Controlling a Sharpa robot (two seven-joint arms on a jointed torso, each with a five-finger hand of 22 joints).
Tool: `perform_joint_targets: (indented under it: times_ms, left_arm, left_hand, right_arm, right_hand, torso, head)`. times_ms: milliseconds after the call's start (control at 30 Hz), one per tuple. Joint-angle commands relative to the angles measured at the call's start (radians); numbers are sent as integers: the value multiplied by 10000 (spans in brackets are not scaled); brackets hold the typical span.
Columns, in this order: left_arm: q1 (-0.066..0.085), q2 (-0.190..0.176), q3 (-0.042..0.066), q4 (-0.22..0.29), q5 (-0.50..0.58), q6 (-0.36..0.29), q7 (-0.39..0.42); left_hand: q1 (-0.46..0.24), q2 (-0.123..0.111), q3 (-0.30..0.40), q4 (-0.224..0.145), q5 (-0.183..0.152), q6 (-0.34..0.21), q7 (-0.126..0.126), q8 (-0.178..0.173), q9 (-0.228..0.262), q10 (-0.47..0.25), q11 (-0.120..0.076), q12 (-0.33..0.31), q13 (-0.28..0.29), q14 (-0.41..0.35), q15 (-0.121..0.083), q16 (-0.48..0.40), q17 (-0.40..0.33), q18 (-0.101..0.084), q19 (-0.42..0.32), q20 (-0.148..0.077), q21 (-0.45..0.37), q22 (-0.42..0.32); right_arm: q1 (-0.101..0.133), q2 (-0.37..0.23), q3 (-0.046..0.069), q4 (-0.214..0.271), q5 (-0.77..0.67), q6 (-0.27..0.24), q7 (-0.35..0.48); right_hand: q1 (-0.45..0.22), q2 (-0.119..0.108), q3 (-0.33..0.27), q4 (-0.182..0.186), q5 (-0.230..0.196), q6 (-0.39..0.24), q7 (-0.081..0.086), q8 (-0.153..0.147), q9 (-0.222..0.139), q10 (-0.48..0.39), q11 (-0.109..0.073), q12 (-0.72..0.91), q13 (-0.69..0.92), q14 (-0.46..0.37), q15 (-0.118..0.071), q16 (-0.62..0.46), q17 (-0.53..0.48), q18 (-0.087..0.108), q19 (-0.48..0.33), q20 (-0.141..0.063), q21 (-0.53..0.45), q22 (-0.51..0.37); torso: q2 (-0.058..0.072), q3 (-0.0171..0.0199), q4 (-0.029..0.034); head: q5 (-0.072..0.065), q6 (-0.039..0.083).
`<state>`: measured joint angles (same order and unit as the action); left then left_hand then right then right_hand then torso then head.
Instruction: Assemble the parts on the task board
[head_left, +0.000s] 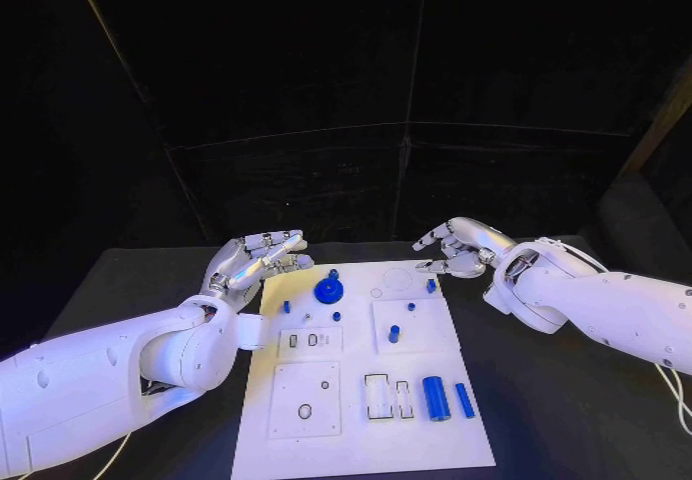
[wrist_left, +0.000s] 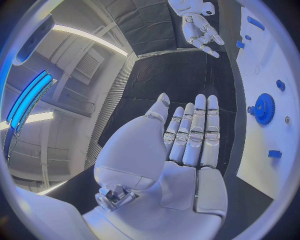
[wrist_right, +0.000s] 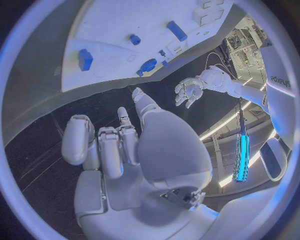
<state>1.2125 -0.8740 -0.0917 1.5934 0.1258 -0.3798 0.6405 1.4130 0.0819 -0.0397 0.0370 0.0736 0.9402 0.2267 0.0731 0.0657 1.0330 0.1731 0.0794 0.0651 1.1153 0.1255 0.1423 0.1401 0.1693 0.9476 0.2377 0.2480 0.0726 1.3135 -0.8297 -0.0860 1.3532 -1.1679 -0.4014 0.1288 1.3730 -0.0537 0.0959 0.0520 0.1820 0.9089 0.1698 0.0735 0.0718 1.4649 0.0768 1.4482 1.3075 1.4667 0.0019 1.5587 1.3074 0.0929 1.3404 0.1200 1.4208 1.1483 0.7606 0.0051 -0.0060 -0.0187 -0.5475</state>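
Nearest the head camera, the near end of the white task board (head_left: 361, 445) lies on the black surface (head_left: 577, 420), running away from the robot down the middle. Close to that near end, on the board's right side, a thick blue cylinder (head_left: 434, 398) and a thinner blue rod (head_left: 464, 400) lie side by side, just right of two upright rectangular slots (head_left: 389, 396). Left of them a square panel (head_left: 306, 399) carries an oval hole.

Farther up the board, a short blue peg (head_left: 394, 334) stands on the right-hand panel, with a smaller blue peg (head_left: 411, 306) beyond it. A blue gear (head_left: 329, 291) sits near the far left part of the board, a small blue knob just behind it, and a little blue piece (head_left: 286, 307) stands near the left edge. Another small blue piece (head_left: 431, 286) stands at the far right edge.

The left robot hand (head_left: 260, 257) hovers over the surface just beside the board's far left corner, released, its fingers straight and together, grasping nothing; its wrist view shows the flat palm with the gear off to one side. The right robot hand (head_left: 454, 250) hangs above the board's far right corner, fingers partly curled yet apart, holding nothing.
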Motion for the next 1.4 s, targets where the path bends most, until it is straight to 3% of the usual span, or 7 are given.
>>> perform_joint_targets:
  times_ms: [33, 67, 100, 400, 767, 1033, 1400]
  left_arm:
    - [9, 36, 6, -30, -139, 193, 8]
    - [8, 45, 5, -38, -141, 196, 7]
    - [5, 62, 5, -55, -144, 199, 5]
    - [-13, 156, 2, -80, -150, 222, -9]
    - [-34, 189, 1, -221, -151, 246, -4]
    - [-36, 199, 1, -299, -151, 300, -12]
    - [-36, 212, 1, -324, -151, 317, -11]
  left_hand:
    - [44, 46, -6, -69, -16, 89, 11, 28, 12, 70, 1, 29, 10, 53, -10, -43, 14, 147, 82, -23, -16, -4]
    - [44, 46, -6, -70, -16, 90, 11, 28, 12, 72, 1, 29, 10, 53, -10, -43, 14, 147, 82, -24, -16, -4]
    - [41, 45, -5, -74, -17, 102, 7, 30, 12, 94, -3, 35, 12, 57, -13, -48, 15, 147, 84, -26, -18, -4]
    - [39, 43, -4, -79, -17, 111, 2, 32, 12, 111, -7, 38, 12, 57, -13, -54, 15, 147, 84, -27, -20, -5]
    - [38, 38, -5, -83, -18, 116, -1, 32, 12, 120, -9, 40, 12, 53, -13, -60, 14, 146, 83, -28, -22, -5]
    - [30, 29, -10, -86, -20, 120, -1, 31, 11, 128, -10, 39, 12, 49, -12, -67, 13, 145, 81, -28, -26, -7]
    - [30, 29, -10, -86, -20, 120, -1, 31, 11, 128, -10, 39, 12, 49, -12, -67, 13, 145, 81, -28, -26, -7]
  right_arm:
    - [12, -75, 5, -140, 465, 223, 578]
    - [8, -87, 5, -197, 469, 244, 587]
    - [-1, -92, 4, -321, 475, 298, 592]
    - [-120, 10, 1, -853, 354, 893, 430]
    - [-223, 111, 0, -1141, 64, 1299, 340]
    - [-287, 104, -1, -1154, 40, 1425, 322]
    - [-449, 201, -1, -1299, -92, 1682, 207]
  right_hand:
    - [80, -3, -9, -94, 71, 96, -1, -10, 3, 342, 42, -66, 1618, 934, 65, -36, 2172, -115, -59, -26, -66, 4]
    - [81, -4, -9, -95, 72, 96, -1, -10, 3, 342, 42, -66, 1618, 934, 65, -36, 2172, -115, -59, -26, -66, 4]
    - [89, -8, -12, -105, 79, 96, -1, -11, 3, 343, 41, -64, 1620, 935, 65, -35, 2175, -115, -58, -27, -66, 4]
    - [115, -32, -31, -145, 76, 69, 3, -29, -5, 311, 44, -118, 1580, 928, 64, -46, 2147, -106, -88, -28, -87, -46]
    - [116, -53, -93, -198, -59, 28, 11, -50, -13, 293, 53, -145, 1562, 926, 70, -50, 2139, -102, -104, -27, -101, -69]
    - [65, -39, -149, -190, -175, 24, 12, -48, -13, 291, 56, -148, 1561, 926, 74, -51, 2138, -101, -111, -23, -108, -80]
    - [59, -21, -155, -189, -200, 35, 11, -41, -10, 296, 55, -140, 1567, 928, 74, -49, 2144, -101, -109, -23, -107, -76]
  torso:
    - [-2, 49, -30]
    - [-2, 17, -16]
    - [-3, 46, -38]
    - [9, -6, 33]
    - [4, -27, 29]
    - [4, -27, -9]
    - [-6, -21, 24]
  head:
    - [-83, 10]
    - [-126, 15]
    - [-134, 15]
    - [-220, -48]
    - [-230, -134]
    - [-217, -179]
    - [-244, -221]
